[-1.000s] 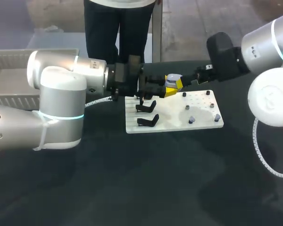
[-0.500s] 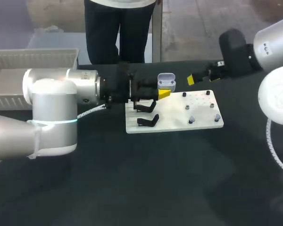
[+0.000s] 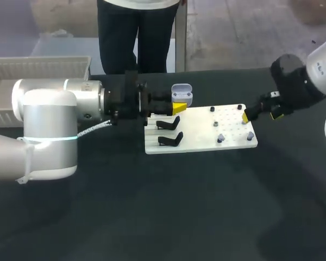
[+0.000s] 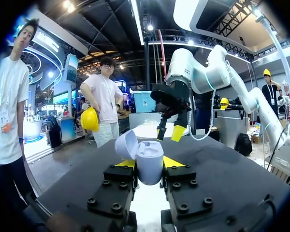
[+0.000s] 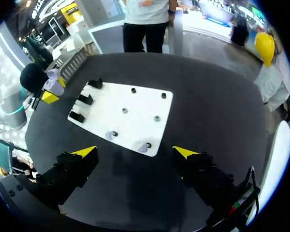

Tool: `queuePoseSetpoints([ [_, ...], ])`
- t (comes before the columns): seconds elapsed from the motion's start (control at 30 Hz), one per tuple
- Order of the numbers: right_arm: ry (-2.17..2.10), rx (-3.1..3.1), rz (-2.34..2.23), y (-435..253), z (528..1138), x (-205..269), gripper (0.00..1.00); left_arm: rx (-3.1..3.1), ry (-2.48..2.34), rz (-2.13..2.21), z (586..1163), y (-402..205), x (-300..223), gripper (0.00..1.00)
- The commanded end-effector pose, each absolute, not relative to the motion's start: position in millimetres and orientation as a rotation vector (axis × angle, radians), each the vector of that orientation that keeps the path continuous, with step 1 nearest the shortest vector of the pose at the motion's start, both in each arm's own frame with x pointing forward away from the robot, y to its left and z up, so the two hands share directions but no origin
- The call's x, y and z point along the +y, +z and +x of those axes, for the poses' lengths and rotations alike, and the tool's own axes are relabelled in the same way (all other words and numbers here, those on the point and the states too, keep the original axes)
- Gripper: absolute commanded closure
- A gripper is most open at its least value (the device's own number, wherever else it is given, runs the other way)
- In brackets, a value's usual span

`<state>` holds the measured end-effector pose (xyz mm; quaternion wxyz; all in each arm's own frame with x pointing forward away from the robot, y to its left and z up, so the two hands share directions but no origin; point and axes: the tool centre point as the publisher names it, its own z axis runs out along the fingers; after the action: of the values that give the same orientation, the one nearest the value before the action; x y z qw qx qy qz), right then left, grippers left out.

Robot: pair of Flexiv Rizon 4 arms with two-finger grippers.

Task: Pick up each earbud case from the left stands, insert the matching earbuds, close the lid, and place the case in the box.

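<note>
Apart, left tool (image 4: 149,163) clasps case (image 3: 181,93); right tool (image 5: 135,152) open at board (image 3: 201,140) edge

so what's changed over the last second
The right arm drew its jaws back from the earbud case, out to the right end of the white board, where they stand open. The left arm carried the case, lid open, a little back toward its own side, jaws still shut on it. The board and the black stands stayed put.
</note>
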<state>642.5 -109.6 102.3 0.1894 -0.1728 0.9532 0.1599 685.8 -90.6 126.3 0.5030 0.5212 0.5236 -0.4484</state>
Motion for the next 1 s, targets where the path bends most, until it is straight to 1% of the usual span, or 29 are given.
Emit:
queuePoseSetpoints([
  [0.03, 0.131, 2.694, -0.389, 102.5, 637.3, -113.9, 0.0, 1.285, -1.071, 1.242, 681.5, 126.6, -87.6, 1.0],
  [0.67, -0.281, 2.848, -0.416, 68.0, 629.5, -113.0, 0.0, 1.285, -1.071, 1.242, 681.5, 126.6, -87.6, 1.0],
  [1.0, -0.3, 2.857, -0.468, 47.0, 636.2, -107.9, 0.0, 1.285, -1.071, 1.242, 681.5, 126.6, -87.6, 1.0],
])
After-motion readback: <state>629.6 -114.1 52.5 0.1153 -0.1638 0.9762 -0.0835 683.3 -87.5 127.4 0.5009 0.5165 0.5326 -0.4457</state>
